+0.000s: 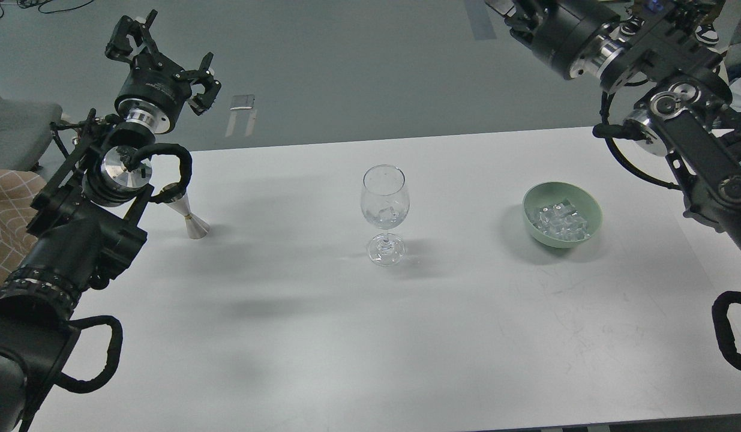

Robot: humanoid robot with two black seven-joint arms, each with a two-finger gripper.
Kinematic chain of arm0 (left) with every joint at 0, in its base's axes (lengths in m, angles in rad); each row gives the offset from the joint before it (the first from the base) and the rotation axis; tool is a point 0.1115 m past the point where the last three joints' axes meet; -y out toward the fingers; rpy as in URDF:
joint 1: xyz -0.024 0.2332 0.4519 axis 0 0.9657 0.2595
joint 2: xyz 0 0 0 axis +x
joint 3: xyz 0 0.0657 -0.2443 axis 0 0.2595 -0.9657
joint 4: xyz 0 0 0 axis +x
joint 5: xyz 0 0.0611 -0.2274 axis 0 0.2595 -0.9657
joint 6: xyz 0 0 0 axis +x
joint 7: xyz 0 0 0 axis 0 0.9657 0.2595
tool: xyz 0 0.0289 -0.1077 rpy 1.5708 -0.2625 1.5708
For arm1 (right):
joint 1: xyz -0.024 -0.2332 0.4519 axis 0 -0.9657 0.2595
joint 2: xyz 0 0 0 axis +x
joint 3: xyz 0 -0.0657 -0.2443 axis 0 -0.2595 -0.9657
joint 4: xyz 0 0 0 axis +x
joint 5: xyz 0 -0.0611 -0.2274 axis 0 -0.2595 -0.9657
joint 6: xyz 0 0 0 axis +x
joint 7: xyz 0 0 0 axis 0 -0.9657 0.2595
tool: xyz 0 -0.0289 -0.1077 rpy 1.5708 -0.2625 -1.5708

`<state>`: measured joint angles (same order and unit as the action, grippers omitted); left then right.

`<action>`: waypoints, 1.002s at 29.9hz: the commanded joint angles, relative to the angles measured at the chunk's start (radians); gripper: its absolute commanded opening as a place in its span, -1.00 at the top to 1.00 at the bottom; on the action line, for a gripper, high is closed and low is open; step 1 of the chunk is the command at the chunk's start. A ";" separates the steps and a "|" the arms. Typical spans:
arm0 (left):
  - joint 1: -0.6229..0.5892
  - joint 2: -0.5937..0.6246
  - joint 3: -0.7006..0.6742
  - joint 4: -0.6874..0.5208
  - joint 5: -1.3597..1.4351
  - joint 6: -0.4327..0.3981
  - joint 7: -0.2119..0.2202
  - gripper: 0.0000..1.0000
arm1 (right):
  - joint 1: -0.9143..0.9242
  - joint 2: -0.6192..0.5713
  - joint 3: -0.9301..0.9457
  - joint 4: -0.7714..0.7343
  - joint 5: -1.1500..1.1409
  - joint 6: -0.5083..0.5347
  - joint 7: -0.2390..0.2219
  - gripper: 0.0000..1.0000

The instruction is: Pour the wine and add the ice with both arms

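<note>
Ice (563, 221) sat in bowl (591, 204) center-right; left end effector (166, 57) gaped empty upper left, right end effector's state unclear; best grabbed gently from above.

No lettering, brand, number or sign is legible anywhere in the head view; the only trace of print is a faint pale line curving round the black collar of the left gripper (160, 66), too small and blurred to read
</note>
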<state>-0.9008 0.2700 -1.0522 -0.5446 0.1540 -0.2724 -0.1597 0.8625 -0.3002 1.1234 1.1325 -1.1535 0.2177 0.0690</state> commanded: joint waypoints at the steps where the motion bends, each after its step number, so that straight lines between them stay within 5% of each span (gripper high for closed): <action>1: 0.000 0.003 -0.002 0.000 0.002 -0.019 -0.012 -0.96 | 0.000 0.009 0.059 -0.074 0.130 0.000 0.000 -1.00; 9: -0.003 0.003 0.011 0.000 0.006 -0.025 -0.095 -0.96 | 0.006 0.048 0.177 -0.238 0.435 -0.001 0.003 -1.00; 18: -0.004 -0.015 0.009 0.000 0.010 -0.025 -0.096 -0.96 | 0.073 0.193 0.259 -0.471 0.649 -0.003 0.002 -1.00; 30: -0.001 -0.012 -0.003 0.008 0.006 -0.025 -0.098 -0.96 | 0.112 0.282 0.266 -0.596 0.782 -0.017 0.003 -1.00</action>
<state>-0.9024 0.2570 -1.0554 -0.5409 0.1599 -0.2991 -0.2562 0.9708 -0.0272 1.3899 0.5548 -0.3801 0.1953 0.0702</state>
